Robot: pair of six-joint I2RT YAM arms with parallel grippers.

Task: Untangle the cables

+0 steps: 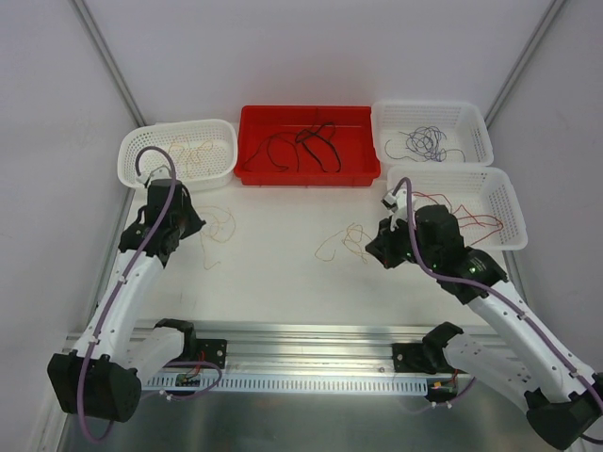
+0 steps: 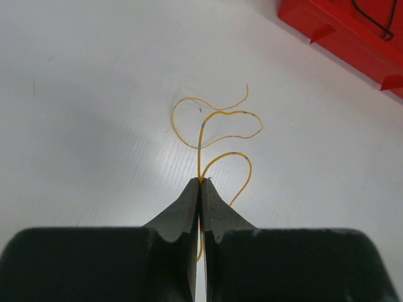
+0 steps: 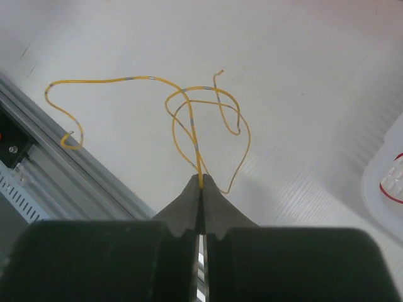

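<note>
My left gripper (image 2: 200,182) is shut on a thin yellow cable (image 2: 217,129) whose loops lie on the white table ahead of the tips. In the top view this gripper (image 1: 196,229) is in front of the left white basket, with its cable (image 1: 220,229) to its right. My right gripper (image 3: 201,178) is shut on another yellow cable (image 3: 189,100), which loops and trails left toward the rail. In the top view the right gripper (image 1: 371,249) is at mid table with its cable (image 1: 339,243) to its left. The two yellow cables lie apart.
A red bin (image 1: 303,168) at the back holds black cables (image 1: 311,141). The left white basket (image 1: 132,160) holds yellow cables, the back right basket (image 1: 476,127) purple-blue ones, the near right basket (image 1: 509,202) red ones. A metal rail (image 1: 301,334) runs along the near edge.
</note>
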